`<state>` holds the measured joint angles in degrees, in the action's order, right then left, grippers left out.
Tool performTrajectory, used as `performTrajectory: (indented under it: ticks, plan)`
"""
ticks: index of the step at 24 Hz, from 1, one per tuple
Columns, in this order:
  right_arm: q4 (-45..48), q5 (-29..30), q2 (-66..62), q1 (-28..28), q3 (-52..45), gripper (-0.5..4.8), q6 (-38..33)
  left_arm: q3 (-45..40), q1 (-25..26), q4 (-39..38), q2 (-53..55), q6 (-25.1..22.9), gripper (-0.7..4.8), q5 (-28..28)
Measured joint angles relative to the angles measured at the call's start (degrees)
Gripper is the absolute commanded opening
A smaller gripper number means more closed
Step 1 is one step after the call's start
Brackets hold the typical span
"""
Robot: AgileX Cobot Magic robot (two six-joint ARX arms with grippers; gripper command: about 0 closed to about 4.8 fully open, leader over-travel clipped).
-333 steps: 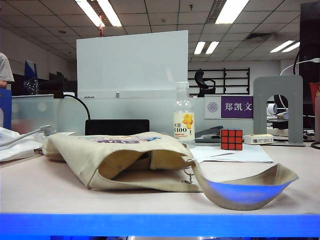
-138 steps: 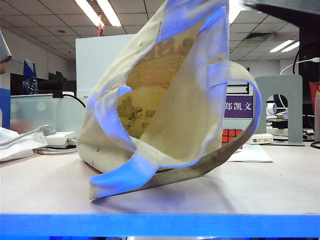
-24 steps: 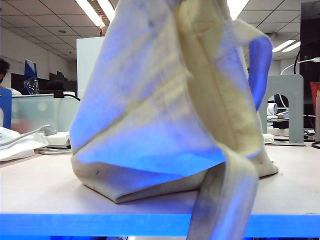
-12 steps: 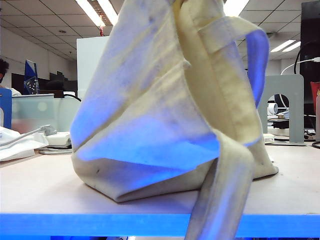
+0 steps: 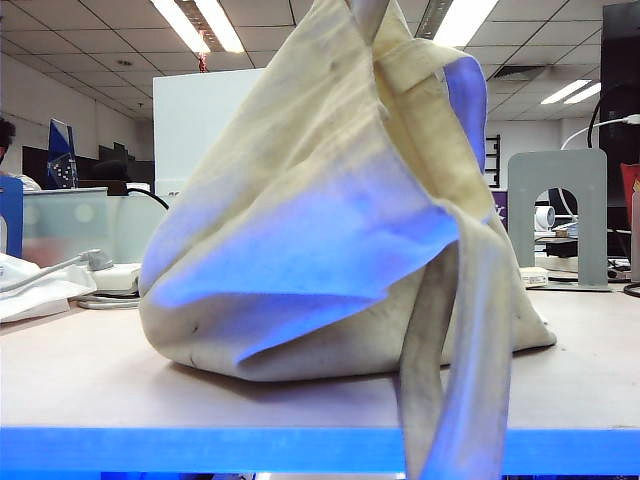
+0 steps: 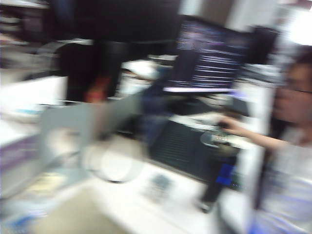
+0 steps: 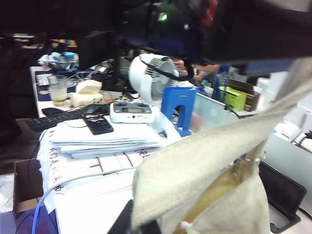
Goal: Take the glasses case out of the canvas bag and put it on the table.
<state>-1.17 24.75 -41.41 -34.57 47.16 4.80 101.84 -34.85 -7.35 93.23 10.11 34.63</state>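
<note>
My right claw [image 7: 141, 225], closed on the canvas bag [image 5: 330, 230], holds it up near the desk's [image 5: 90, 385] front edge. My left claw's opening I cannot tell; its view is blurred. The glasses case is hidden.

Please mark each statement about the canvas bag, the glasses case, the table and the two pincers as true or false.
1. The canvas bag lies flat on the table. False: its top is lifted, only its bottom rests there.
2. One strap hangs over the table's blue front edge. True.
3. The glasses case lies on the table beside the bag. False: no view shows the case.
4. The right pincer is shut on the canvas bag. True: beige fabric runs into it.
5. The left pincer holds the case. False: its blurred view shows only the office, no pincer.
</note>
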Motion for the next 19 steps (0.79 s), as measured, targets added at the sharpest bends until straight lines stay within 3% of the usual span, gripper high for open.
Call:
performTrajectory:
  ticks: [3, 11, 14, 17, 19]
  plan:
    - [-0.3, 0.2, -0.6, 0.0, 0.0, -0.08, 1.7, 0.0, -0.1, -2.7, 0.0, 1.7, 4.79, 2.8]
    - [-0.5, -2.6, -0.6, 2.8, 0.0, -0.08, 2.8, 0.0, 0.0, -22.0, -1.9, 3.8, 4.79, 9.8]
    - [-0.3, -2.4, -0.6, 4.1, 0.0, -0.08, 2.8, 0.0, 0.0, -25.1, -3.4, -0.4, 4.79, 1.9]
    - [0.1, -2.0, -0.6, 4.1, 0.0, -0.08, 2.8, 0.0, 0.0, -27.7, -5.1, -9.6, 4.79, -14.8]
    - [0.0, -2.0, -0.6, 4.1, 0.0, -0.08, 2.8, 0.0, 0.2, -28.5, -6.4, -10.2, 4.79, -18.4]
